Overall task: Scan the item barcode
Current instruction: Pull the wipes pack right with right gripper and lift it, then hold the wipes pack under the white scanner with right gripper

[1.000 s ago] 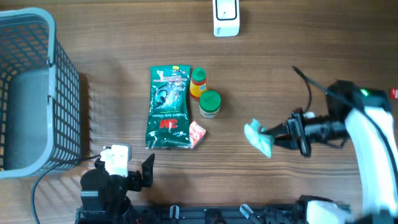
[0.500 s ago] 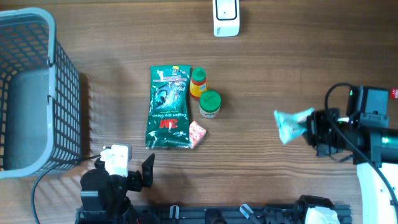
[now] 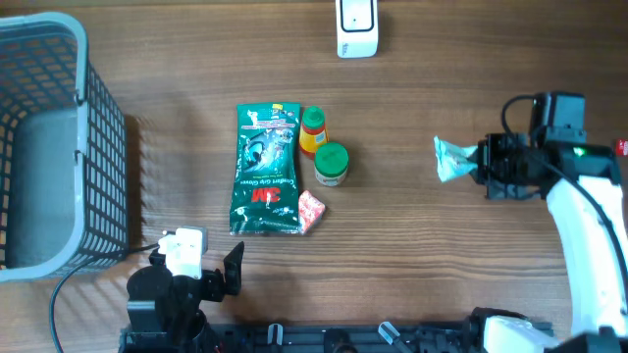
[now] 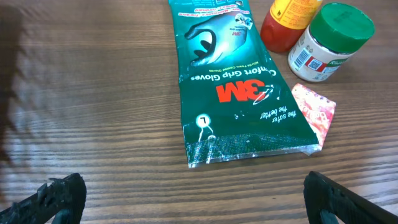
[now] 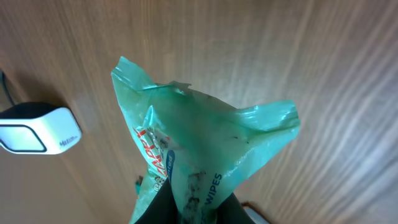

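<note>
Overhead shows the table (image 3: 196, 59) with the basket (image 3: 98, 147) at its left edge and the glove pack (image 3: 265, 169) mid-table. To the right, the wipes (image 3: 452, 159) are clamped by their bunched-up printed body in the right gripper (image 3: 479, 162), well apart from the scanner (image 3: 356, 27) at the far edge. The left gripper (image 4: 199, 199) stands wide apart, holding nothing. The wipes look light, soft and crinkly, and probably slippery. The sealed end suits a grip, though I cannot tell which face bears the barcode.
</note>
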